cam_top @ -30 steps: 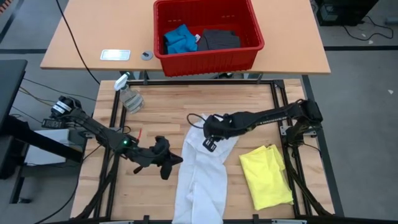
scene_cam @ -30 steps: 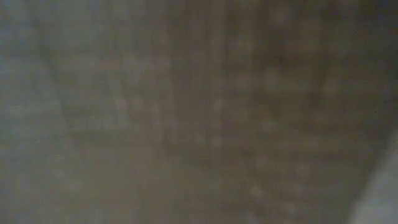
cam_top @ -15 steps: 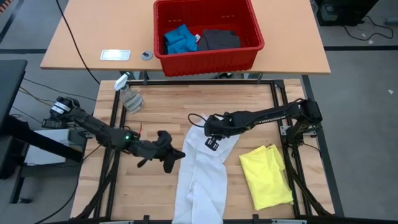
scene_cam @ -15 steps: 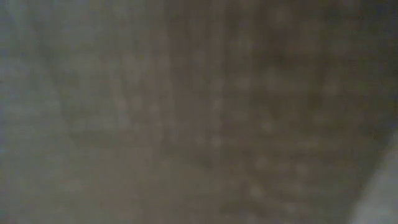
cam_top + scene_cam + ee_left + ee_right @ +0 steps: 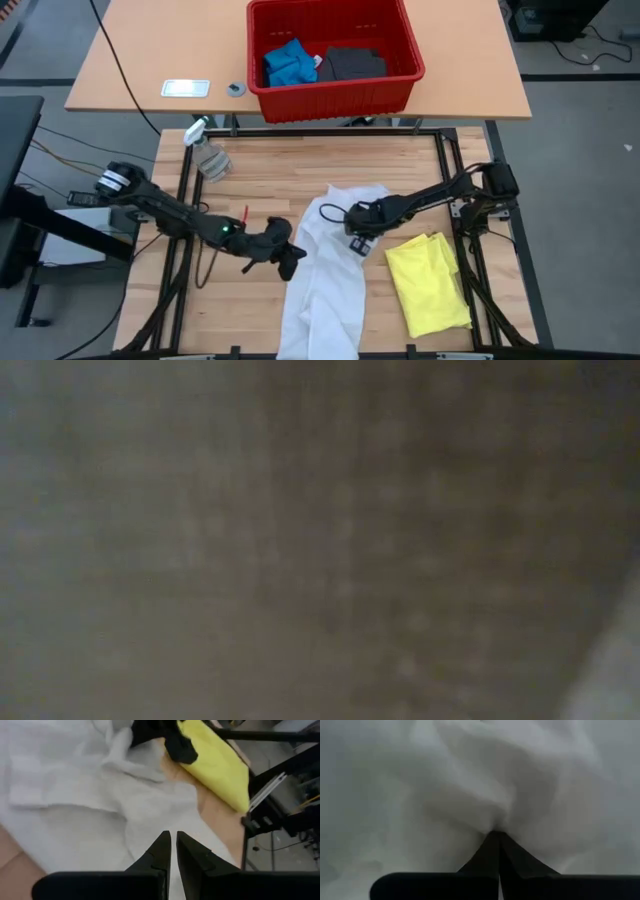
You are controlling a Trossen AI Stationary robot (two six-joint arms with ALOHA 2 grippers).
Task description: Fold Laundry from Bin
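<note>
Soft white cloth shirt (image 5: 325, 270), wood table (image 5: 270, 180)

Readable text: none in any view.
White shirt (image 5: 325, 275): no print or label that can be read.
Yellow T-shirt (image 5: 428, 283): plain, no lettering shown.
Red bin (image 5: 335, 90): no marking legible on its wall.
Flat white object (image 5: 186, 88) near the far table's left edge: too small to read.
</note>
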